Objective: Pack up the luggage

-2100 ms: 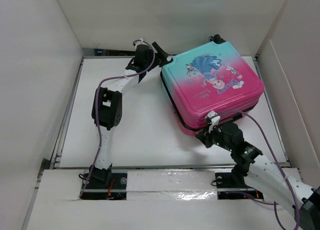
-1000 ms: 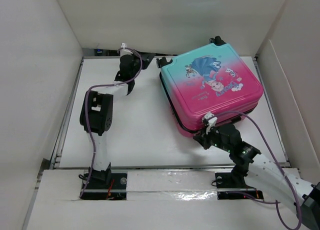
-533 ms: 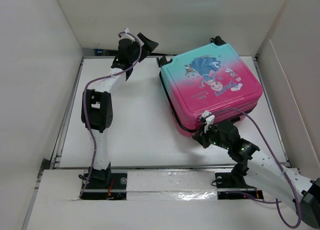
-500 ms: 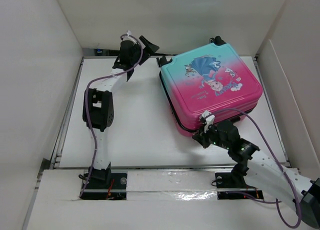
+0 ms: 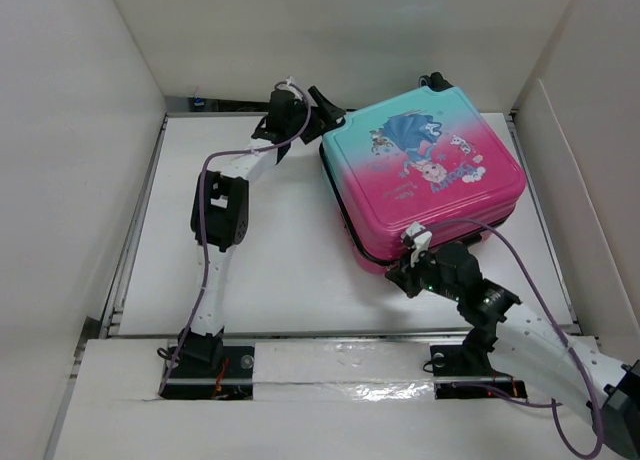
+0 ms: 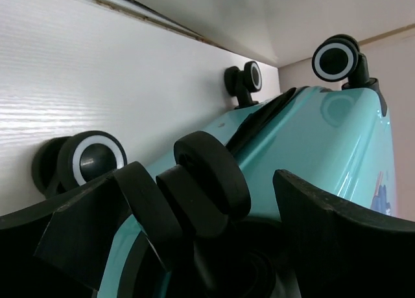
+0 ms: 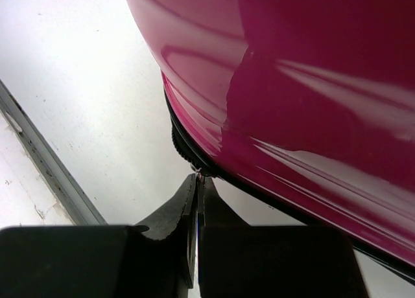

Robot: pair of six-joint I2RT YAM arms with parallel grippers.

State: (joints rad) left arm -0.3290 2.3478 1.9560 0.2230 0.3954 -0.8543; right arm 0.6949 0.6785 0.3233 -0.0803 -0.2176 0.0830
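White table (image 5: 280, 250), white walls (image 5: 350, 30). We see a wheel (image 6: 207, 175) of the suitcase (image 5: 425, 175) inside the wide-spread left gripper (image 6: 220, 214); right gripper (image 7: 196, 181), closed, touches its zipper trim (image 7: 188, 152).

1. A white bench (image 5: 280, 270) fills the middle of the top view, and the left wrist view shows its surface finely ribbed.
2. Plain white panels (image 5: 70, 130) stand along its left, back and right sides.
3. A grey metal rail (image 5: 133, 235) runs along the bench's left edge.
4. A glossy strip (image 5: 340, 390) crosses the raised white ledge (image 5: 330, 355) at the near edge.
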